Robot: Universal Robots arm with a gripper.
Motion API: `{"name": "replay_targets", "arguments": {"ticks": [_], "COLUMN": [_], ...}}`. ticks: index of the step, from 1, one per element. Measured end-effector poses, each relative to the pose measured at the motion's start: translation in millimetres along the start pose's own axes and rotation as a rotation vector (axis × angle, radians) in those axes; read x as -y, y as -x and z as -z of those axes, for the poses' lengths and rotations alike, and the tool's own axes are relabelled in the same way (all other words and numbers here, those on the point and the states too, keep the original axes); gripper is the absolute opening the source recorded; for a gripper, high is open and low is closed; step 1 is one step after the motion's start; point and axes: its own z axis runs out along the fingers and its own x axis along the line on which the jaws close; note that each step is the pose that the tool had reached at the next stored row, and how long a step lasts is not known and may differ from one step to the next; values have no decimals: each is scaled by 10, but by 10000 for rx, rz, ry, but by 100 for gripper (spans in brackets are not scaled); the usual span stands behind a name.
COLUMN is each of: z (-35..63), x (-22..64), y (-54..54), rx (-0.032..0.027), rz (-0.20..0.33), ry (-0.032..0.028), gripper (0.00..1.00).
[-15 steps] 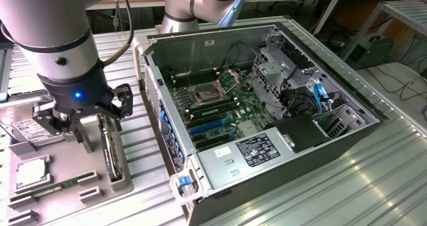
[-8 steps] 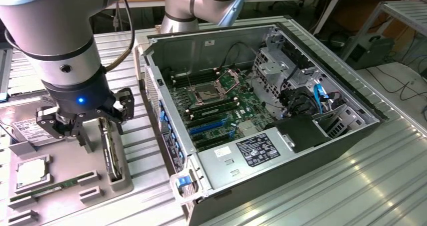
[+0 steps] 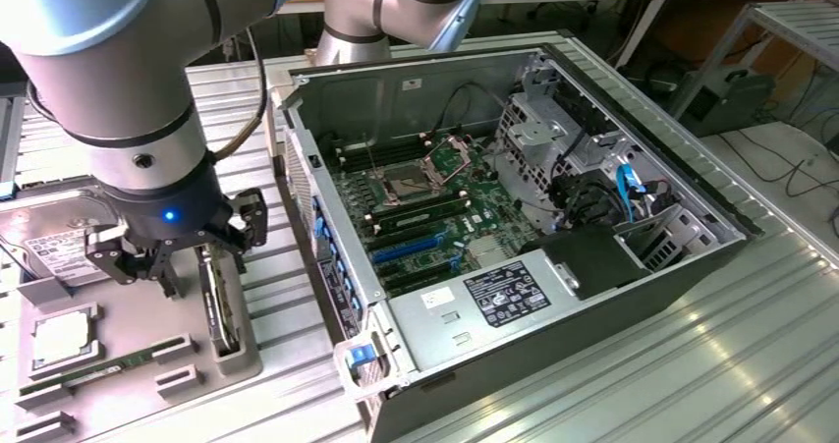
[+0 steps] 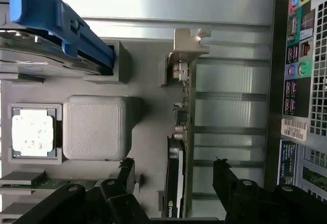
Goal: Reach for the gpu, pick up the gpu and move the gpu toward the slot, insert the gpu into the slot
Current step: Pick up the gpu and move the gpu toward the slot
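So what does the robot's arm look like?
The arm is made of fat, round silver-grey tubes with pale blue caps at the joints. A thin black cable runs down its side. The gripper is black, with a little glowing blue light and chunky black fingers.

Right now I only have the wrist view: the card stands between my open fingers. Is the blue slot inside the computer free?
Observer: Yes, the blue slot on the green board has nothing plugged in.
Operator: Which way is it from me?
Observer: Toward the exterior view's right; the gripper hangs over the card in the grey tray beside the open case.
Operator: Cables in the way?
Observer: None across the slot; the blue cable sits by the drive bays.
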Motion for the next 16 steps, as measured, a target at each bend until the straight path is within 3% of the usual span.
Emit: {"name": "replay_targets", "arguments": {"ticks": [6,14,16], "z": [-162,-164,-164], "x": [57,58,58], "y": [-4,-4,-4], "rx": [0,0,0], "rz": [-1,0,0], "ry": [0,0,0], "gripper": [72,72,64]}}
